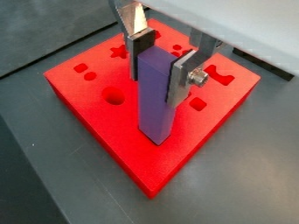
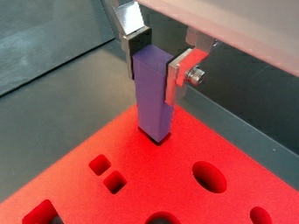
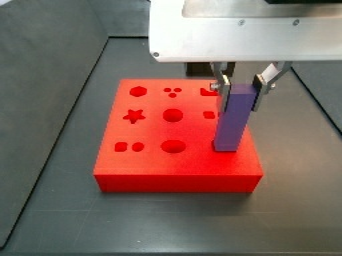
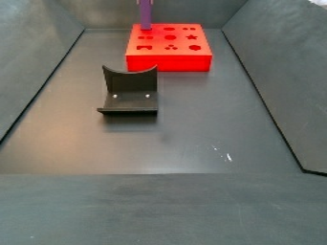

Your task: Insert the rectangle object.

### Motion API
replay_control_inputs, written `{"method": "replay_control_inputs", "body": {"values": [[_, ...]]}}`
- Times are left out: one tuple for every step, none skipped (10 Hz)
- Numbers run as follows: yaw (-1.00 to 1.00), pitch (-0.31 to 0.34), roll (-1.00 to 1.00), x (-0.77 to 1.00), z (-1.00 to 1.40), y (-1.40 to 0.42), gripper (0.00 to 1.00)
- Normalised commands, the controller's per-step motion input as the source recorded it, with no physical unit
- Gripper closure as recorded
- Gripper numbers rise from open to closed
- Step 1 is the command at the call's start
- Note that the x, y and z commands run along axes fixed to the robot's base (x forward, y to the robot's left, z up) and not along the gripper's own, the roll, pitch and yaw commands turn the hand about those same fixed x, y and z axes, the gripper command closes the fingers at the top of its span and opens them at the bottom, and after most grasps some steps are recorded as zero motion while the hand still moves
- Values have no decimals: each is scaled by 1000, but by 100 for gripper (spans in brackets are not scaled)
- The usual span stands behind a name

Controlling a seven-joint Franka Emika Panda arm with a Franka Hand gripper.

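The gripper [image 1: 163,58] has its fingers [image 1: 184,77] clamped on the purple rectangle object [image 1: 158,92], upright over the red block [image 1: 111,122] — any misalignment with its slot could jam or tilt it.

Rectangle object [image 3: 234,118] upright between gripper [image 3: 245,80] jaws, over block [image 3: 154,170] edge; holder [image 4: 129,93] well apart.

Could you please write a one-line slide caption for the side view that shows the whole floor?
Purple bar standing upright on the red block, dark curved holder nearer the camera; claw out of frame.
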Motion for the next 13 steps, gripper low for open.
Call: {"method": "replay_control_inputs", "body": {"values": [[0,-6,21,14,-183,0,100],[0,-10,23,0,-194,0,100],[0,-26,14,0,-214,0,100],[0,-30,7,0,-226,0,100],[-17,-9,23,9,-306,0,100],[-40,-21,57,100,-431,-40,100],[-71,-43,96,163,-471,-89,100],[-94,-43,97,223,-446,-106,100],[-103,-39,90,271,-426,-109,100],[-100,-41,97,220,-400,-89,100],[-40,0,110,0,-280,0,100],[-14,0,109,-6,-97,0,100],[0,0,0,0,0,0,100]]}}
